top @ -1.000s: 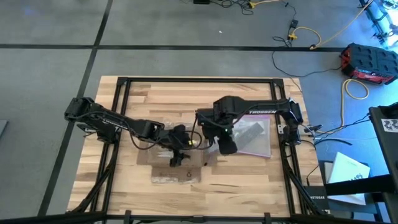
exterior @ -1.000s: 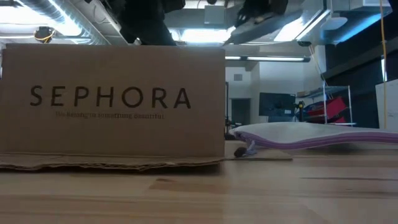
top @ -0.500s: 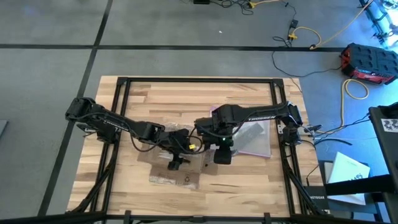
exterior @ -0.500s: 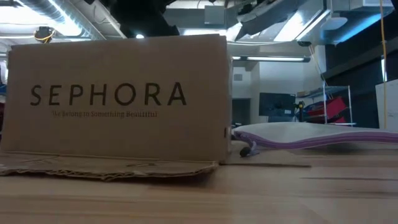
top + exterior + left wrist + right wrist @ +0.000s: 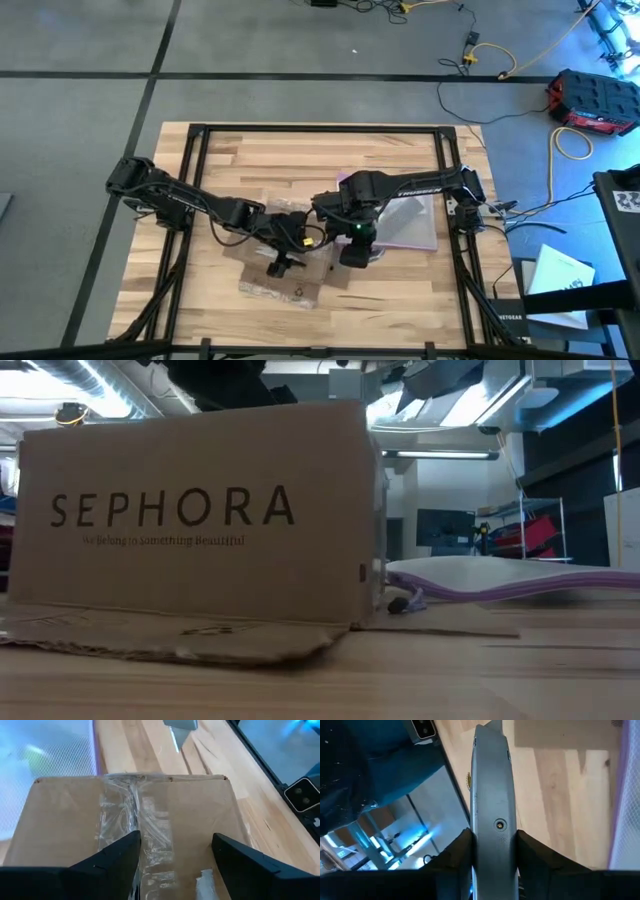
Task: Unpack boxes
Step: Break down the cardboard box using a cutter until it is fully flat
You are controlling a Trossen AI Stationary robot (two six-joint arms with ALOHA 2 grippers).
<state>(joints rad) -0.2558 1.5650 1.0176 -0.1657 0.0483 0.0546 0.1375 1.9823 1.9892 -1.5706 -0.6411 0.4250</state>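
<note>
The brown cardboard box (image 5: pixel 312 277) stands mid-table, its SEPHORA side (image 5: pixel 170 510) toward the near edge. A flap (image 5: pixel 200 638) lies flat on the wood in front of it. Clear tape runs along the seam of its top (image 5: pixel 135 805). My left gripper (image 5: pixel 281 264) reaches in from the left and is open over that top (image 5: pixel 175 850). My right gripper (image 5: pixel 352 253) hovers at the box's right end, shut on a grey knife-like tool (image 5: pixel 491 795). The tool's tip (image 5: pixel 179 730) shows just past the box's right end. My left gripper's open fingers (image 5: pixel 117 857) lie over the box's taped top, one at the tape seam (image 5: pixel 137 827), slanting down from the table's left. Whether they bear on the cardboard I cannot tell. My right gripper pinches the tool's grey handle (image 5: pixel 492 827) between its two fingers. The tool runs on along the fingers and points steeply down, clear of the table.
A clear plastic bag with a purple zip edge (image 5: pixel 412 222) lies flat on the table right of the box (image 5: pixel 500 578). Black frame rails (image 5: pixel 190 180) run along the table's sides. Bare wood lies at the far side and at the near right.
The box has turned about on the table, its right end swinging toward the near edge while the flap stays down. My right gripper has rolled and shifted toward the near edge and slightly left with the tool. My left gripper has rolled a little with the box.
</note>
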